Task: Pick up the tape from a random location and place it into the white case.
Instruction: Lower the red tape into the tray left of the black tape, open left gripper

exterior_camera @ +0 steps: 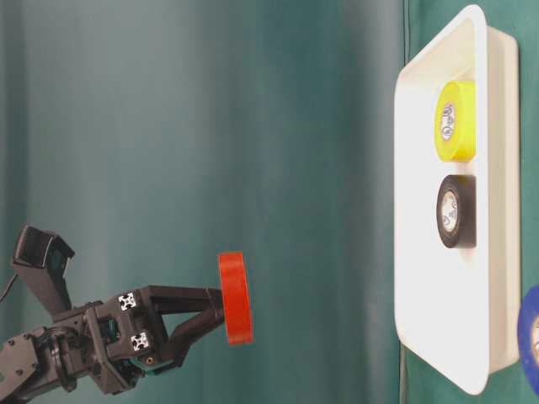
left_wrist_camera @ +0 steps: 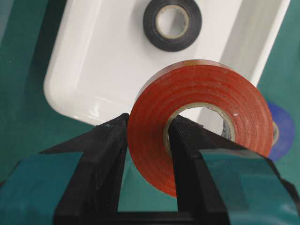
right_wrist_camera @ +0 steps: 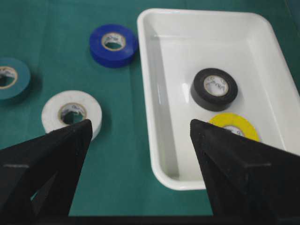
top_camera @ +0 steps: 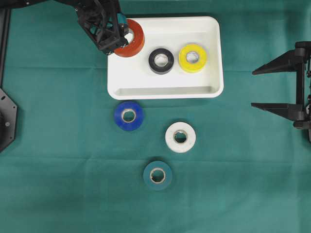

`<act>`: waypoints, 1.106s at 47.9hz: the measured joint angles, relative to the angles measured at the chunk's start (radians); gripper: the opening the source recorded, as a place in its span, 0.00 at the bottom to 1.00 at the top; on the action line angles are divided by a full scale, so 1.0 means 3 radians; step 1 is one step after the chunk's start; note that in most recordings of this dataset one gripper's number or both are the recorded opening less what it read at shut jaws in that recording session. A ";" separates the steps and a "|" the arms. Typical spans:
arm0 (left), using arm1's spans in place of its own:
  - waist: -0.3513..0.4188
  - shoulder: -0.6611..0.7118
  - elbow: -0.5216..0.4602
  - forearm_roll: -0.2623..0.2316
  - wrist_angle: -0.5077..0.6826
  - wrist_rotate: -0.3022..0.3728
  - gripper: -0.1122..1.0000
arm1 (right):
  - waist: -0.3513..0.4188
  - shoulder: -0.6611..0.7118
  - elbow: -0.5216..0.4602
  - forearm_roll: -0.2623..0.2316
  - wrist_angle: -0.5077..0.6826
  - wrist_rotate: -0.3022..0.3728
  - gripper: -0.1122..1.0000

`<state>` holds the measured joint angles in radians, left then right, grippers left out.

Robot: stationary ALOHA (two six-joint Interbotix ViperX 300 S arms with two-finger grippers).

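My left gripper [top_camera: 122,38] is shut on a red tape roll [top_camera: 132,39], one finger through its core and one outside, held in the air above the left end of the white case [top_camera: 214,58]. The red roll also shows in the left wrist view [left_wrist_camera: 201,117] and the table-level view [exterior_camera: 235,297]. A black roll [top_camera: 161,60] and a yellow roll [top_camera: 192,58] lie inside the case. A blue roll [top_camera: 129,116], a white roll [top_camera: 180,137] and a teal roll [top_camera: 157,175] lie on the cloth. My right gripper [top_camera: 255,88] is open and empty at the right edge.
The green cloth [top_camera: 58,145] covers the table. The left arm's base [top_camera: 7,121] sits at the left edge. The three loose rolls lie in front of the case's near rim [top_camera: 165,94].
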<state>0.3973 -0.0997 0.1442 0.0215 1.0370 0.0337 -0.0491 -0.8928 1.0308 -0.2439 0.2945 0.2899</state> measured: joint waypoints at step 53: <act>0.0005 0.0000 0.0077 0.0005 -0.0097 0.0000 0.29 | 0.0000 0.0000 0.0000 0.0000 0.0000 0.0000 0.86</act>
<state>0.3988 -0.0997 0.1672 0.0230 1.0078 0.0337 -0.0491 -0.8928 1.0308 -0.2439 0.2945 0.2899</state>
